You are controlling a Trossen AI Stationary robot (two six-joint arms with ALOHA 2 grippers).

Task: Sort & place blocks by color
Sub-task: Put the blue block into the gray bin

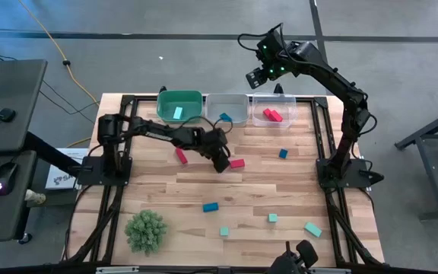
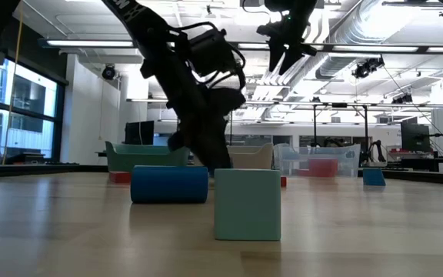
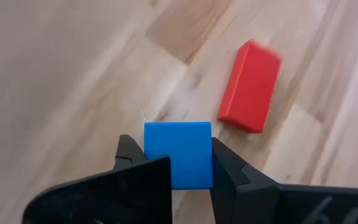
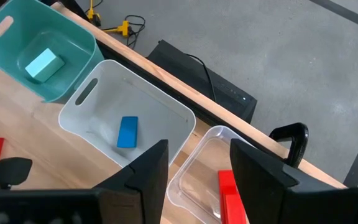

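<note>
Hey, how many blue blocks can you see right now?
4 blue blocks: one in the grey bin, one clamped in the left gripper, one on the table toward its right side, one near the front middle. The arm could hide more.

Left pincer is reaching down at counter centre, a red block lying just at its 3 o'clock. Right pincer is hovering above the clear bin at 12 o'clock. Green plant ball is sitting at 8 o'clock.
</note>
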